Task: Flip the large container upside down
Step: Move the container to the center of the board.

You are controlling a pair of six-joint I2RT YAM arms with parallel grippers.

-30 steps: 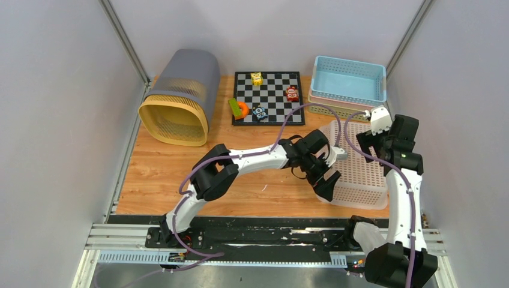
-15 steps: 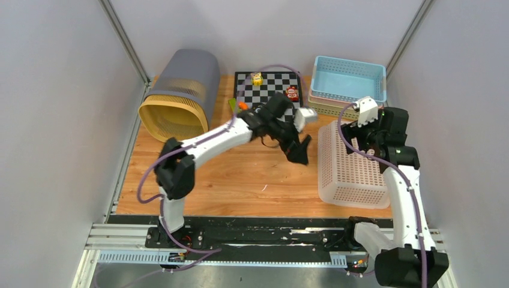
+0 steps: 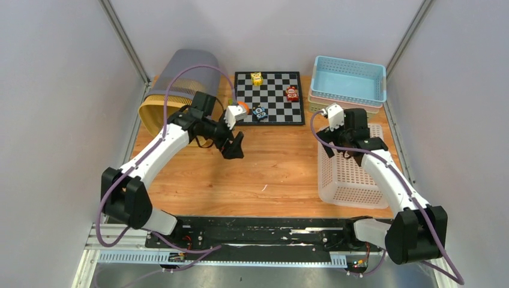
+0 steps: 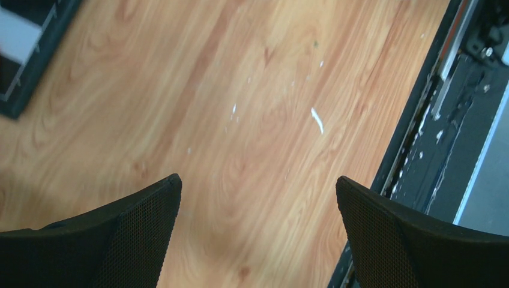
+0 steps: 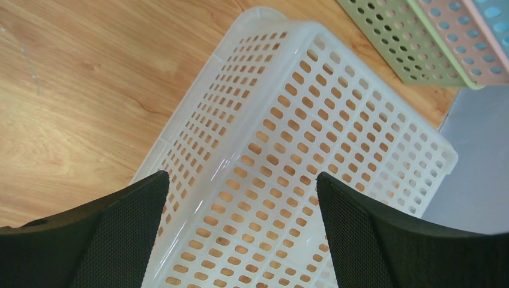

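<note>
From above, the big white basket (image 3: 351, 174) lies bottom-up on the right side of the table (image 3: 270, 174), so the flip looks done. The right claw (image 3: 348, 153) hangs wide open just over the basket's far end. If it dips, a finger may catch in the holes and tip the basket back. The left claw (image 3: 233, 146), also wide open, is near the yellow bin (image 3: 174, 120) and could bump it. A second ago the left arm was reaching at the basket; now it is far away on the left. In the left wrist view, the left claw (image 4: 258, 186) is empty over bare table (image 4: 252, 108). In the right wrist view, the right claw (image 5: 243, 180) holds nothing, and the basket (image 5: 312, 138) sits close to the small baskets (image 5: 420, 42), so a push could knock them.
</note>
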